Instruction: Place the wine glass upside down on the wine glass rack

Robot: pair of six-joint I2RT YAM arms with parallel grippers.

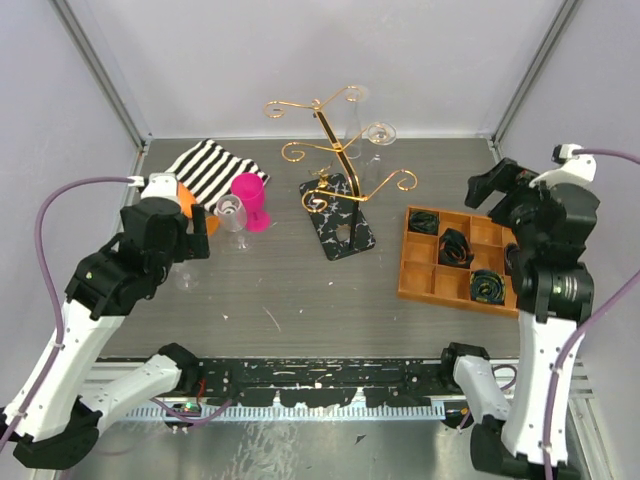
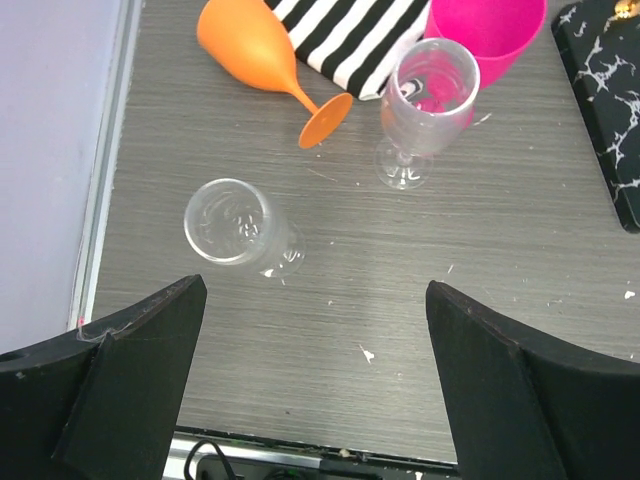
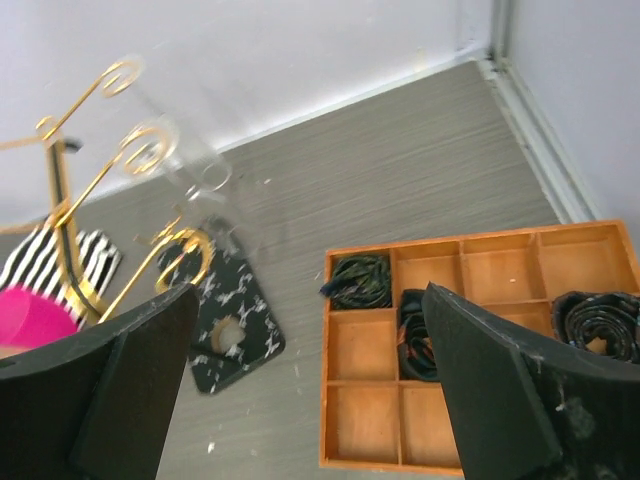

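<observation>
The wine glass rack (image 1: 335, 150) is a gold wire stand on a black marbled base (image 1: 338, 215) at mid-table. A clear glass (image 1: 372, 128) hangs upside down from one of its right arms and shows blurred in the right wrist view (image 3: 190, 165). Left of the rack a clear wine glass (image 1: 231, 212) (image 2: 425, 105) stands upright. A smaller clear glass (image 2: 240, 228) stands nearer. My left gripper (image 2: 315, 285) hovers open above the table just short of that smaller glass. My right gripper (image 3: 312, 290) is open above the tray, holding nothing.
A pink cup (image 1: 250, 200) and an orange wine glass (image 2: 260, 55) lying on its side sit by a striped cloth (image 1: 210, 165) at the back left. An orange compartment tray (image 1: 405, 270) holding dark coiled items is on the right. Walls close the table's sides.
</observation>
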